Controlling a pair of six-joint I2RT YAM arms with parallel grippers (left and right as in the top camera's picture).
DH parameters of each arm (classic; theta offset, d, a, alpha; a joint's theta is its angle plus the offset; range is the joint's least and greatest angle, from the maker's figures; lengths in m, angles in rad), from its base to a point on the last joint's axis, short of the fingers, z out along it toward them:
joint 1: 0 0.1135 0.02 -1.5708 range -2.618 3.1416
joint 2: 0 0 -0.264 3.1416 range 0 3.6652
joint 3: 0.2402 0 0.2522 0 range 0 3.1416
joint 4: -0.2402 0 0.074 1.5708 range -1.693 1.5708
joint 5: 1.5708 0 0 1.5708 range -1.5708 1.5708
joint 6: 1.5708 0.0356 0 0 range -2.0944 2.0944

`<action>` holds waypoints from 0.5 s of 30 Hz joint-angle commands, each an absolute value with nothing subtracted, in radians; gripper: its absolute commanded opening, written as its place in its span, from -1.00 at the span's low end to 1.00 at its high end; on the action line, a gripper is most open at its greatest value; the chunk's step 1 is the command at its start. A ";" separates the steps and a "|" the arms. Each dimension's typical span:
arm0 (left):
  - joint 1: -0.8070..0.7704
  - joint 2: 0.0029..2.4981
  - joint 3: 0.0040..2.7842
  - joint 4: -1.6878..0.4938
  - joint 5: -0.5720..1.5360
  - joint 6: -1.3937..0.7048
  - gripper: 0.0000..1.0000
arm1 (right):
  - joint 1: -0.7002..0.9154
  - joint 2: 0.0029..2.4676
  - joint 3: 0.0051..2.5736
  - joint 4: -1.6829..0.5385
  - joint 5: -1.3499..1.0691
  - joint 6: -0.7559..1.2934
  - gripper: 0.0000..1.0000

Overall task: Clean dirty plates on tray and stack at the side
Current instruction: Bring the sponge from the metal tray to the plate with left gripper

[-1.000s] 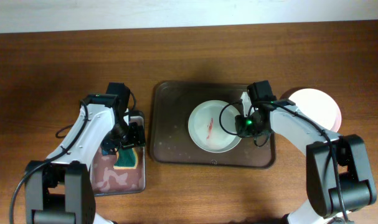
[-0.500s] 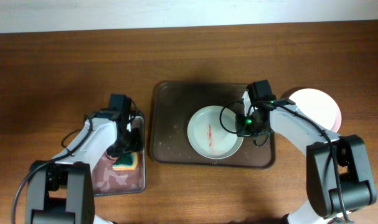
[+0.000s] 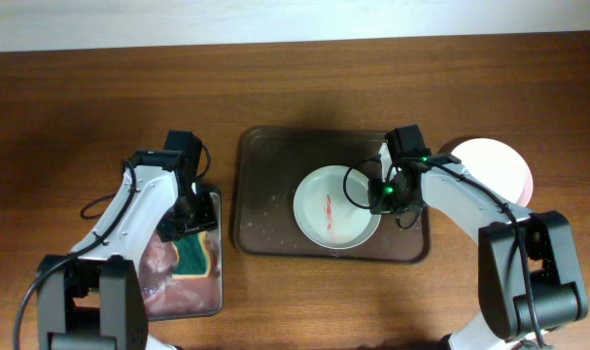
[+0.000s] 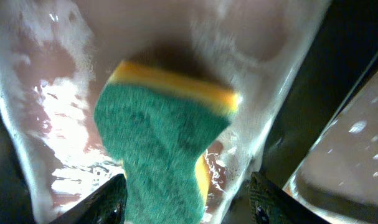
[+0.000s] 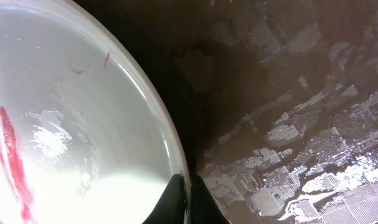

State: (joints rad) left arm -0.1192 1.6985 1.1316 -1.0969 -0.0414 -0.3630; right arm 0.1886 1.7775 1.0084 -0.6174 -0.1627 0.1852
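Plate [image 3: 319, 222] with a red streak [image 3: 328, 204] lies near the middle of the tray [image 3: 275, 175], mid-table [image 3: 81, 97]. My right gripper [image 3: 380, 197] is at the plate's right rim, jaws narrow and pinched on that rim. In the right wrist view one of my fingers [image 5: 175, 198] sits inside the rim and the other just outside it, over the wet dark tray floor. The plate looks roughly flat, and I can't tell if the gripped edge is lifted. A second plate [image 3: 494, 170] lies off the tray, on the table just to its right. It is white with a pinkish tint and has no smear I can see, and I can't tell if anything is stacked under it. My left gripper [image 4: 189, 202] hangs over the pan [image 3: 178, 292], which stands just left of the tray, and its jaws are spread wide. The sponge [image 4: 164, 137], green with a yellow layer, lies in the pan's soapy reddish water. It sits between and ahead of my fingertips, and no clear contact with either tip shows.
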 commanded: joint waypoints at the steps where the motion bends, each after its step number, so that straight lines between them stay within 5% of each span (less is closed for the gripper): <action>1: -0.120 1.706 1.088 -1.092 -0.076 -0.398 0.16 | 0.187 1.800 0.991 -0.638 -0.082 0.186 -0.92; 3: -0.120 1.707 1.019 -1.048 -0.072 -0.425 0.15 | 0.187 1.800 0.991 -0.639 -0.082 0.186 -0.92; 5: -0.120 1.707 0.912 -0.934 -0.020 -0.426 -0.63 | 0.187 1.800 0.991 -0.639 -0.084 0.186 -0.92; 6: -0.120 1.707 0.871 -0.879 0.004 -0.426 -0.78 | 0.187 1.800 0.991 -0.639 -0.085 0.191 -0.92; 10: -0.120 1.707 0.811 -0.753 0.007 -0.426 -1.00 | 0.187 1.800 0.991 -0.640 -0.086 0.193 -0.92; 15: -0.120 1.706 1.083 -0.963 0.003 -0.353 -1.00 | 0.187 1.800 1.001 -0.638 -0.070 0.192 -0.92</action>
State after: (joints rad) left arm -0.1173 1.6901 0.9398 -0.8940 -0.0490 -0.4084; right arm 0.1886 1.7775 1.0115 -0.6270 -0.1570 0.1879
